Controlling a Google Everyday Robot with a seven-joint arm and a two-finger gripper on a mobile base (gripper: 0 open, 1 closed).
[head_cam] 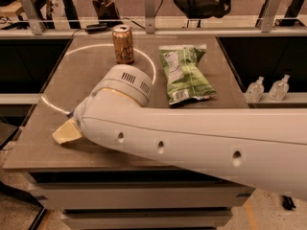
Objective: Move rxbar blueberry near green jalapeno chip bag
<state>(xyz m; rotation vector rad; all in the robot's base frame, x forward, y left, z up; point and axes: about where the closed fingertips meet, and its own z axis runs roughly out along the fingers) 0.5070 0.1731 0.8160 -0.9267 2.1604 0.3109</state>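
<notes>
Nearest the camera, the white arm (pixel 192 138) spans the table (pixel 38 147), with its gripper (pixel 67 132) low at the front left (apart or together: cannot tell). The arm hides the rxbar blueberry. Farther back lies the green jalapeno chip bag (pixel 184 75), and a gold-tan drink can (pixel 123 44) stands upright to its left.

The crinkled light-green chip bag (pixel 184 75) looks like glossy plastic film, the gold-tan drink can (pixel 123 44) like shiny metal. The smooth white plastic arm (pixel 192 138) ends in a pale matt gripper (pixel 67 132) at the front left of the matt brown tabletop (pixel 86 73).
</notes>
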